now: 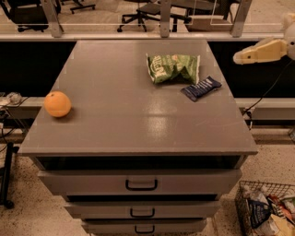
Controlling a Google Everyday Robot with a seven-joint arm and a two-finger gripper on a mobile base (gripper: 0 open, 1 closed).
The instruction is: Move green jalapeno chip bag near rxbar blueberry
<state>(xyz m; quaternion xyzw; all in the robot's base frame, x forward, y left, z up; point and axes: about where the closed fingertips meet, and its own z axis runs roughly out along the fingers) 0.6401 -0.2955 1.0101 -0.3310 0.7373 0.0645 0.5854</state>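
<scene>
The green jalapeno chip bag (173, 67) lies flat at the back right of the grey cabinet top (115, 106). The rxbar blueberry (201, 88), a small dark navy bar, lies just to the bag's front right, almost touching it. My gripper (239, 57) hangs at the far right, beyond the cabinet's right edge and well away from both things. It holds nothing.
An orange (57, 103) sits at the left side of the top. The cabinet has drawers (140, 184) below. A wire basket of packets (267, 209) stands on the floor at the lower right. Office chairs (147, 11) stand behind a rail.
</scene>
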